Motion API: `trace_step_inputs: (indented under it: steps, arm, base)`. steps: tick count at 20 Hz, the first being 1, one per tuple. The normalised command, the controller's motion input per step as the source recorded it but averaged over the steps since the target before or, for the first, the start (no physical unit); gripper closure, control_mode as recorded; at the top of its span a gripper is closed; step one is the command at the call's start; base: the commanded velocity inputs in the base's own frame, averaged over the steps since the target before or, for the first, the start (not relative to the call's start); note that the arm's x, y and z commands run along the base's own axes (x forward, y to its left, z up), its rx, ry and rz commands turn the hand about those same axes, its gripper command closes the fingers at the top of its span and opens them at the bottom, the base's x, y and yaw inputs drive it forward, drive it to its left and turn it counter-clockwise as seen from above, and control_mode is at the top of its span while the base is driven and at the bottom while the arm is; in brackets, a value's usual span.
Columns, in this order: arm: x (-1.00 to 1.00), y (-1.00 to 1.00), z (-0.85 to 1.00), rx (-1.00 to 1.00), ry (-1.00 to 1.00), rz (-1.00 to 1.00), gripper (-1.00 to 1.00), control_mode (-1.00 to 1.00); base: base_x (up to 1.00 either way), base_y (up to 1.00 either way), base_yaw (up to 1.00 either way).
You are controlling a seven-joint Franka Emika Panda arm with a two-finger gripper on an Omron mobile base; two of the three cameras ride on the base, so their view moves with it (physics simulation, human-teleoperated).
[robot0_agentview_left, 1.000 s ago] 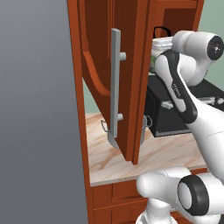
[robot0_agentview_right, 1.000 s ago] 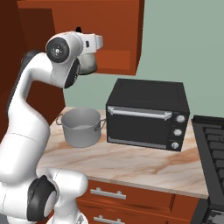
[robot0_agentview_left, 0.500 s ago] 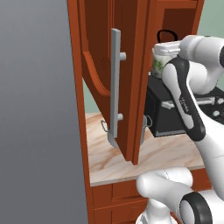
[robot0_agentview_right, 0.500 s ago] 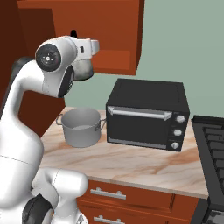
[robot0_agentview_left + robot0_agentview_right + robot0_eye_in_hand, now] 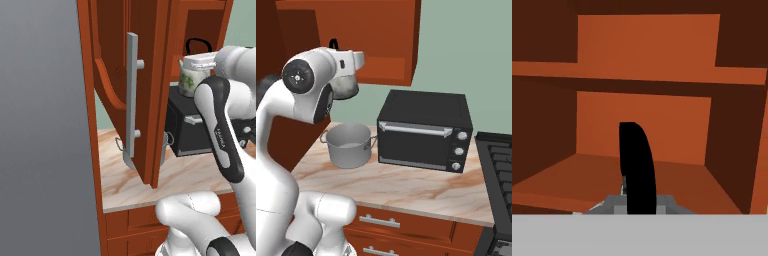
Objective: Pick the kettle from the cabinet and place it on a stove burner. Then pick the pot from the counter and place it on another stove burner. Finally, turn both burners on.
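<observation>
Kettle (image 5: 190, 80): hanging by its handle (image 5: 637, 167) from closed fingers, just outside the cabinet (image 5: 150, 90), above the tabletop (image 5: 406, 185). Advice: carry level, clear the door and oven (image 5: 423, 131), then lower onto a burner (image 5: 501, 165).

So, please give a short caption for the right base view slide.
Pincer lifts the kettle out of the cabinet, above the pot.

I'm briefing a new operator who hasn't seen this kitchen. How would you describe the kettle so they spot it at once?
Start at the reddish-brown wall cabinet with its door swung open above the marbled counter. Just outside it, hanging in the air from the shut tool, is the kettle. It is small, round and cream-white with green leaf print and a thin black arched handle, unlike the wide grey pot and the black toaster oven below.
</observation>
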Motion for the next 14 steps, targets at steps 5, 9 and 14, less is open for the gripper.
trace_step_inputs:
  steps: [5, 9, 14]
  arm:
    - [-0.40, 0.00, 0.00, 0.00, 0.00, 0.00, 1.00, -1.00]
    - [-0.40, 0.00, 0.00, 0.00, 0.00, 0.00, 1.00, -1.00]
    - [-0.39, 0.00, 0.00, 0.00, 0.00, 0.00, 1.00, -1.00]
  base:
    - [0.00, 0.00, 0.00]
    - [0.00, 0.00, 0.00]
    - [0.00, 0.00, 0.00]
